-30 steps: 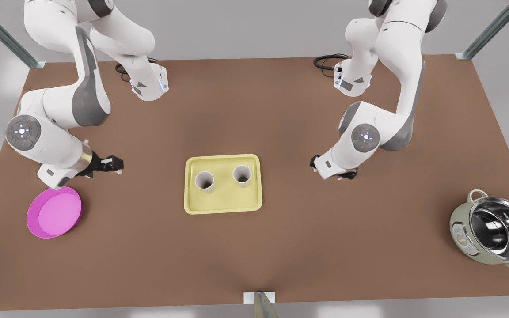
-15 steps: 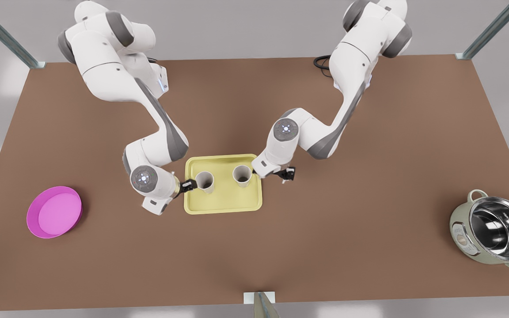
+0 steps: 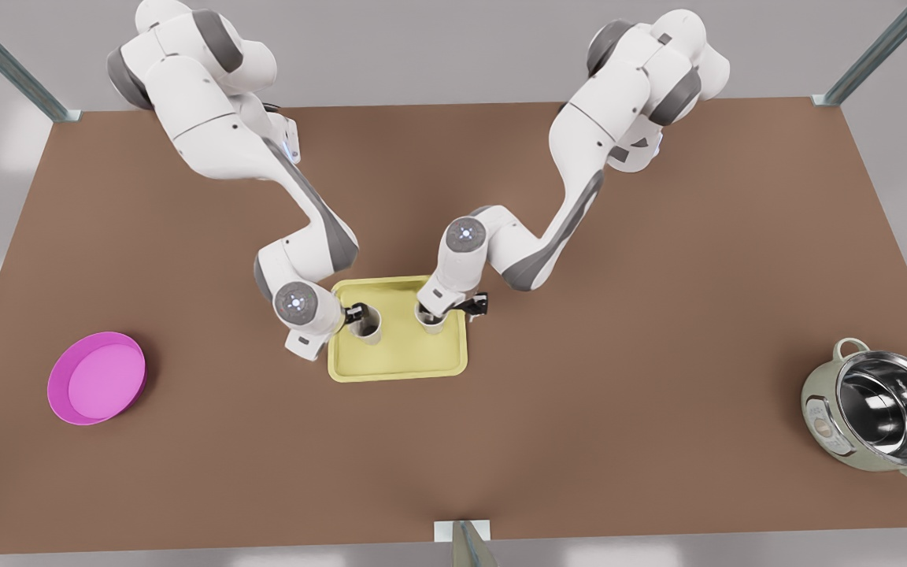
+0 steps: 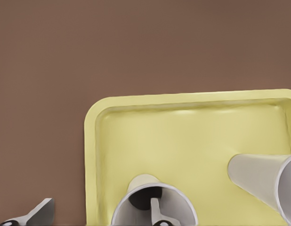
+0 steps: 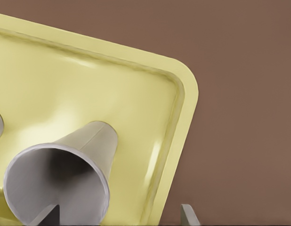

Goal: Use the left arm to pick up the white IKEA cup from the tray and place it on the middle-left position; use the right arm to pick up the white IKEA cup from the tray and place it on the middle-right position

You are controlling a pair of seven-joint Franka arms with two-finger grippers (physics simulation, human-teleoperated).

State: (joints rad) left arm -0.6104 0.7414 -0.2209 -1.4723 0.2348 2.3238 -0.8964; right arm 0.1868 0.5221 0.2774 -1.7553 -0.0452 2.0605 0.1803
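A: Left gripper [image 3: 357, 314] status?
B: Fingers spread — one finger [image 4: 157, 213] inside the left cup [image 3: 367, 324], the other [image 4: 39, 214] outside its wall, not clamped.
A: Right gripper [image 3: 444, 312]?
B: Likewise parted, one finger [image 5: 46, 215] inside the right cup [image 3: 430, 321], the other [image 5: 189, 215] beyond the rim.
A: Cup location?
B: Both upright on the tray [image 3: 398, 362], at the table [image 3: 501, 441] centre — magenta dish [image 3: 97, 378] and steel pot [image 3: 882, 416] well apart.

left gripper [image 3: 356, 313]: arm bent low, fingers parted, pointing toward front view's right | right gripper [image 3: 453, 309]: arm bent low, fingers parted
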